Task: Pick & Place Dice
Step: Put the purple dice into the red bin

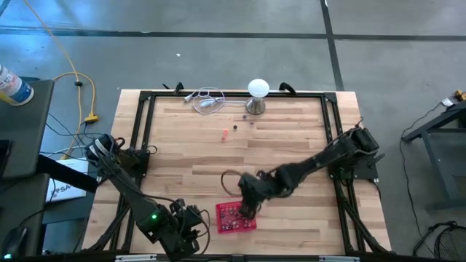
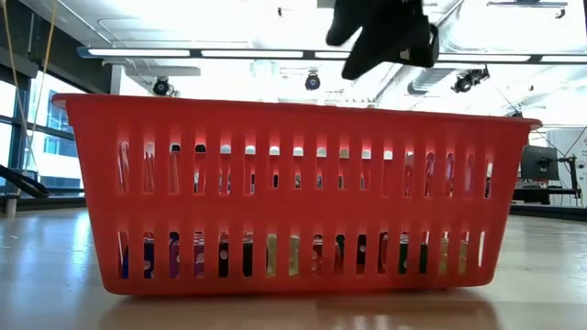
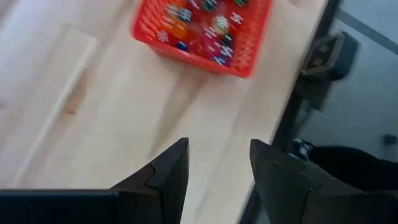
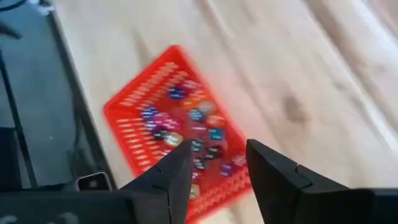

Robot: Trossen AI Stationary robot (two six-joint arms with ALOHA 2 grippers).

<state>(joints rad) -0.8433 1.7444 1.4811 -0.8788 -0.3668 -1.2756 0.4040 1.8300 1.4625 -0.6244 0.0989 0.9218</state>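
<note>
A red mesh basket stands on the wooden table near its front edge. Several dice in mixed colours lie on its bottom and also show through its slots. A few tiny dice lie loose on the table farther back. My right gripper hangs open above the basket's far part, with nothing between its fingers. My left gripper is open over bare table, left of the basket by the front edge.
A white ball-topped metal stand and a coiled cable sit at the table's far edge. A black frame rail runs around the tabletop. Bare wood lies between the basket and the loose dice.
</note>
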